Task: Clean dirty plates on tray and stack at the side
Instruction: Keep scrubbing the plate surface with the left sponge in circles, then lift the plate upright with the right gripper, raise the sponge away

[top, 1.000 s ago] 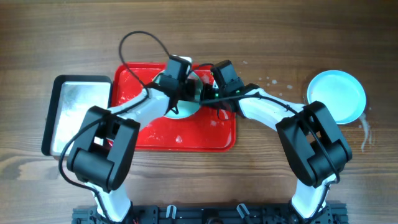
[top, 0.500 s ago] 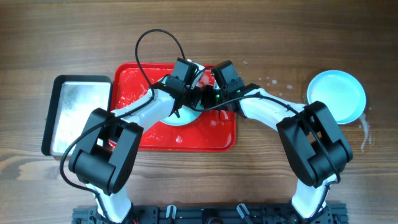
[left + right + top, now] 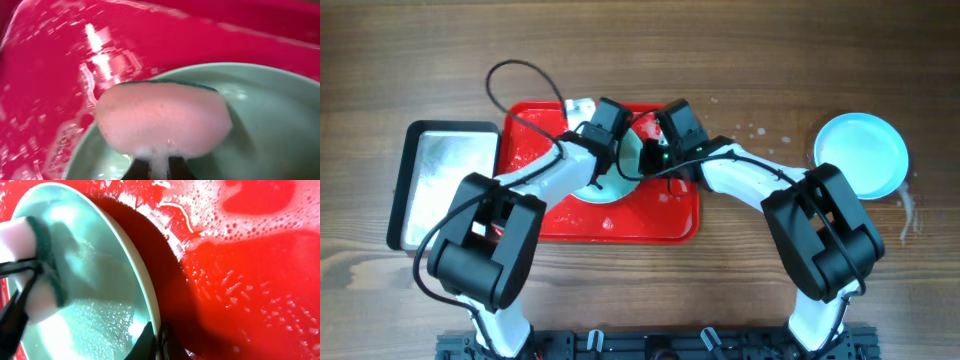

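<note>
Plate [image 3: 100, 290], round and glossy, touches soft foamy sponge [image 3: 165, 117].

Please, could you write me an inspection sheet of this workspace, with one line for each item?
Surface: wooden table, with wet splashes on its right half.
Job's things: red tray, wet and foamy; tilted plate on it, soapy; side plate on the table at right. Whether more plates lie under it cannot be told.
Clutter: metal tray left of the red tray.
Pincers: left pincer shut on a sponge pressed to the tilted plate; right pincer shut on that plate's rim.
Cables: black cable looping over the table behind the red tray.
Surroundings: nothing seen.
</note>
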You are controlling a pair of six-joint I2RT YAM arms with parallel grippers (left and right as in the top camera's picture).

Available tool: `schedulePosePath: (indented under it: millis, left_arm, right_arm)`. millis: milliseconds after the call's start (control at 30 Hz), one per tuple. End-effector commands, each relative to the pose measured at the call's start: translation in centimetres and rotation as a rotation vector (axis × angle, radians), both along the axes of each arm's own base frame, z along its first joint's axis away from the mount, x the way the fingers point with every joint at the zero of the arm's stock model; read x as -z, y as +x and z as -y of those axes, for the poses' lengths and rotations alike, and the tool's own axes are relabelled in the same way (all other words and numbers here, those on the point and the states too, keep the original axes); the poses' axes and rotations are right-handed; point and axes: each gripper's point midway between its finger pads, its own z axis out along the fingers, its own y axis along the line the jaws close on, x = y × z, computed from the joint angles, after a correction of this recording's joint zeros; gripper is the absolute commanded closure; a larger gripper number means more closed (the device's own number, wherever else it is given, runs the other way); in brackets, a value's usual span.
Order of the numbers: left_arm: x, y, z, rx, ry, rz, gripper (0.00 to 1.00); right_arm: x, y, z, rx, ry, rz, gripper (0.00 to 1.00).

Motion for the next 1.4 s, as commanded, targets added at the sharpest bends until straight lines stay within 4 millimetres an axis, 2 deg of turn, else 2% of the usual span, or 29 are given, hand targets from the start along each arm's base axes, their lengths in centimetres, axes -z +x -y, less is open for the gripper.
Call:
schedulePosePath:
  millis: [0, 67, 167, 233, 267, 333, 400, 533, 633, 733, 900, 967, 1067, 1167, 1233, 1333, 1367]
  left_arm:
    - [4.6, -4.5, -3.9, -0.154, -0.037, -0.215, 0.96]
    - [5.5, -6.3, -2.8, -0.155, -0.165, -0.331, 0.96]
    - [5.8, -8.9, -0.2, -0.135, -0.390, -0.493, 0.96]
    - [5.4, -10.0, 1.7, -0.057, -0.511, -0.571, 0.96]
    - [4.7, -11.0, 3.4, 0.017, -0.630, -0.631, 0.96]
    - [3.7, -11.9, 4.6, 0.074, -0.740, -0.679, 0.96]
    - [2.9, -12.7, 4.8, 0.073, -0.815, -0.723, 0.96]
    - [1.6, -13.8, 3.6, 0.041, -0.827, -0.793, 0.96]
    - [0.2, -13.6, 3.3, 0.054, -0.828, -0.800, 0.96]
    - [-1.4, -12.2, 3.5, 0.089, -0.832, -0.736, 0.96]
    - [-5.8, -9.4, 3.9, 0.150, -0.834, -0.611, 0.96]
    - [-8.3, -8.1, 3.9, 0.187, -0.823, -0.540, 0.96]
    - [-10.5, -6.9, 3.0, 0.200, -0.757, -0.457, 0.96]
    - [-10.8, -6.5, 1.0, 0.108, -0.653, -0.409, 0.96]
    - [-10.5, -6.4, -1.5, 0.002, -0.531, -0.384, 0.96]
    - [-10.0, -5.9, -6.6, -0.177, -0.279, -0.317, 0.96]
    - [-10.1, -5.8, -7.2, -0.200, -0.250, -0.304, 0.96]
  right_arm:
    - [2.4, -1.3, 0.9, -0.005, -0.050, -0.054, 0.96]
    - [2.4, -1.3, 0.9, -0.005, -0.049, -0.053, 0.96]
    - [2.4, -1.3, 0.9, -0.005, -0.049, -0.053, 0.96]
    - [2.4, -1.3, 0.9, -0.007, -0.047, -0.055, 0.96]
    - [2.4, -1.4, 0.8, -0.009, -0.044, -0.056, 0.96]
    - [2.4, -1.4, 0.8, -0.009, -0.044, -0.056, 0.96]
    - [2.4, -1.4, 0.8, -0.009, -0.045, -0.058, 0.96]
    - [2.4, -1.4, 0.8, -0.009, -0.046, -0.059, 0.96]
    - [2.4, -1.4, 0.8, -0.009, -0.045, -0.058, 0.96]
    - [2.4, -1.4, 0.8, -0.010, -0.045, -0.056, 0.96]
    - [2.4, -1.4, 0.8, -0.010, -0.045, -0.056, 0.96]
    - [2.4, -1.4, 0.8, -0.012, -0.045, -0.055, 0.96]
    - [2.4, -1.4, 0.8, -0.013, -0.045, -0.055, 0.96]
    - [2.3, -1.4, 0.8, -0.012, -0.045, -0.055, 0.96]
    - [2.3, -1.4, 0.8, -0.012, -0.044, -0.055, 0.96]
    - [2.3, -1.4, 0.7, -0.019, -0.038, -0.055, 0.96]
    - [2.3, -1.5, 0.6, -0.026, -0.032, -0.059, 0.96]
